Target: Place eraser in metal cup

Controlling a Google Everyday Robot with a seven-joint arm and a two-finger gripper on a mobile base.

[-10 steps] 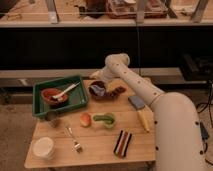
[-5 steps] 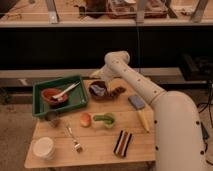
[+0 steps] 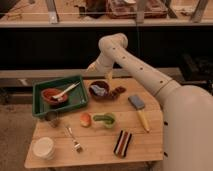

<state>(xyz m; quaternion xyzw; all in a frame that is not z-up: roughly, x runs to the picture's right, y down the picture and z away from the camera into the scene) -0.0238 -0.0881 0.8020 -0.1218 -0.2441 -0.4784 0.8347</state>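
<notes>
On the left of the tabletop [image 3: 97, 154], a white round tub [image 3: 44, 148] is seen near the front edge. Just behind it stands the metal cup [image 3: 52, 118], close to the front corner of the green tray [image 3: 59, 81]. The eraser is not in the cup.

A red bowl [image 3: 50, 95] with a white spoon is kept in the tray. A fork [image 3: 74, 139] is laid on the wood in front of it.

Near the middle, the hand [image 3: 100, 71] is held up in the air at the back of the tabletop, just above a dark bowl [image 3: 99, 90]. Its fingers are spread wide, and nothing is pinched between them. A green cup [image 3: 106, 120] is set in front of that bowl.

A bit more to the right, the eraser [image 3: 122, 143] is found. It is laid flat near the front edge, and it is not touched by anything. It is well apart from the hand and from the metal cup. Behind it, a blue tool with a yellow handle [image 3: 139, 111] is laid.

So it seems no part of the job is done yet. The hand has to be brought forward and down to the eraser. Then the eraser has to be pinched, lifted, carried left across the tabletop and let go into the metal cup. The eraser looks long next to the small cup, so it may have to be put in end first.
</notes>
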